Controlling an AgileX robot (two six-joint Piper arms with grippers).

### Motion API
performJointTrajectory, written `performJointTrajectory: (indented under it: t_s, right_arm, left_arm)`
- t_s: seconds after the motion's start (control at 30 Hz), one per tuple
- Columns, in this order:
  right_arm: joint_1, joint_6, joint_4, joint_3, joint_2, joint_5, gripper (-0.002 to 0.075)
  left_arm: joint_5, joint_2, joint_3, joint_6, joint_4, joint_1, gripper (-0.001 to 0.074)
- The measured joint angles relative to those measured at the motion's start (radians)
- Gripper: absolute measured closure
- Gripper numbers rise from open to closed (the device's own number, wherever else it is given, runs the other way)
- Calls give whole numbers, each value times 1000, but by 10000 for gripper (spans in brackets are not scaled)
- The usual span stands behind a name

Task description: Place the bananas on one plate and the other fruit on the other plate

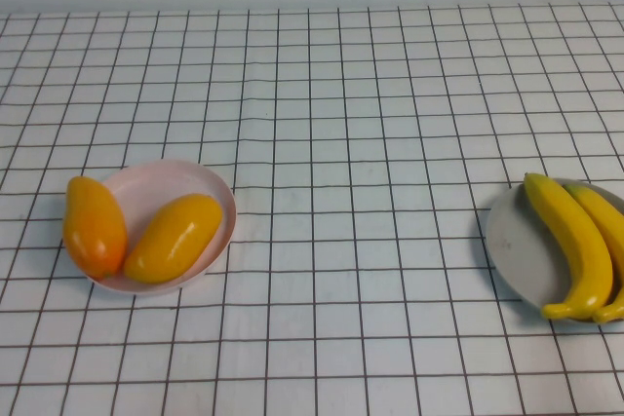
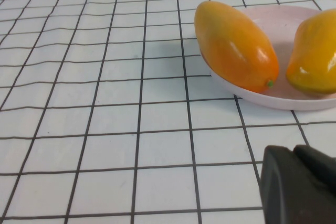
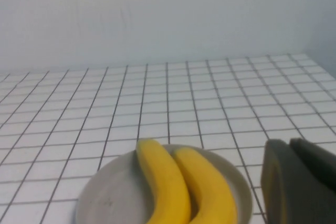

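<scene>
Two yellow bananas (image 1: pixel 575 245) lie side by side on the grey plate (image 1: pixel 512 241) at the table's right edge; the right wrist view shows the bananas (image 3: pixel 181 190) on the grey plate (image 3: pixel 105 195) too. Two orange-yellow oval fruits (image 1: pixel 171 236) rest on the pale pink plate (image 1: pixel 210 187) at the left, one (image 1: pixel 93 226) hanging over its left rim. The left wrist view has both fruits (image 2: pixel 236 45) on the pink plate (image 2: pixel 278 19). Neither arm appears in the high view. My left gripper (image 2: pixel 296 182) is shut and empty, apart from the pink plate. My right gripper (image 3: pixel 294 182) is shut and empty beside the grey plate.
A white cloth with a black grid (image 1: pixel 341 143) covers the table. A pale wall (image 3: pixel 157 14) rises behind its far edge.
</scene>
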Motion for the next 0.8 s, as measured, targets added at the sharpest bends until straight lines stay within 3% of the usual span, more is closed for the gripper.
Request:
performJointTrajectory:
  t_s: [0.33, 0.8]
  right_arm:
    - [-17, 30, 15, 4, -25, 241, 741]
    - [-17, 13, 33, 7, -25, 262, 741]
  left_arm:
    - [0, 0, 0, 0, 0, 0, 737]
    - [0, 0, 0, 0, 0, 0, 737]
